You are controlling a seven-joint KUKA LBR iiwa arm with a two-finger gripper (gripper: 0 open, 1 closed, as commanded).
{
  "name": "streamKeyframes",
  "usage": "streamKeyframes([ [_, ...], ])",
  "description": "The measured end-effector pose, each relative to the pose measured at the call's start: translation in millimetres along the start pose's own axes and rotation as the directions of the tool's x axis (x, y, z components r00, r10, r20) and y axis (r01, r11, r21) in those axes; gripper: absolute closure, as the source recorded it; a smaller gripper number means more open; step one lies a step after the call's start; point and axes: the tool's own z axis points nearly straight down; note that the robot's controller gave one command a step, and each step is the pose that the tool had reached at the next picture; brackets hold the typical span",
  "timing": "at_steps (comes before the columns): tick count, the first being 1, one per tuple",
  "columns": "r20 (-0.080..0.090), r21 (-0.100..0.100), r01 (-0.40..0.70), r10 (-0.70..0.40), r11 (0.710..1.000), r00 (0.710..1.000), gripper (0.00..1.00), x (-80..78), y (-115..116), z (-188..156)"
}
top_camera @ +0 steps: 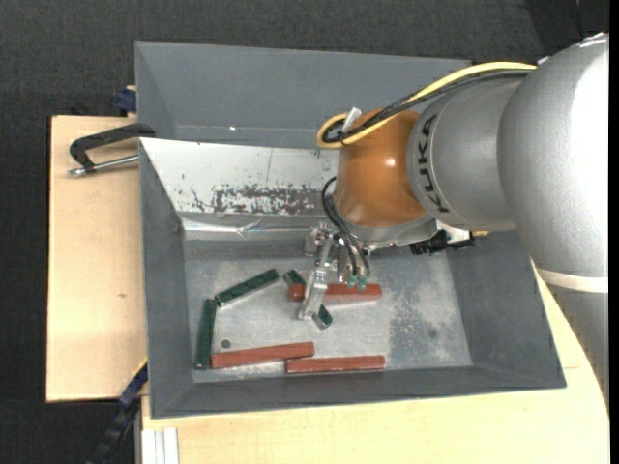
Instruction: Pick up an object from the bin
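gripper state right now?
Gripper: cannot tell open or closed; low in the bin, beside a short red bar and a small green piece.

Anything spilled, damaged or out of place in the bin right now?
Nothing stands out. The red bars and green bars lie loose on the bin floor, none over the rim. The gripper is over a short red bar mid-bin.

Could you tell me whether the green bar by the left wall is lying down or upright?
Lying down: the green bar stretches full-length along the bin floor beside that wall.
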Motion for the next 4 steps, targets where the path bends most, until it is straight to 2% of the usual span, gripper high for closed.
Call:
streamKeyframes([
  [1,0.002,0.0,0.081,-0.081,0.997,0.997,0.0,-1.1,5.7,4.5],
  [2,0.002,0.0,0.001,-0.001,1.0,1.0,1.0,-0.7,1.2,-0.9],
  [4,-0.002,0.001,0.002,-0.002,1.0,1.0,1.0,0.7,0.9,-4.8],
])
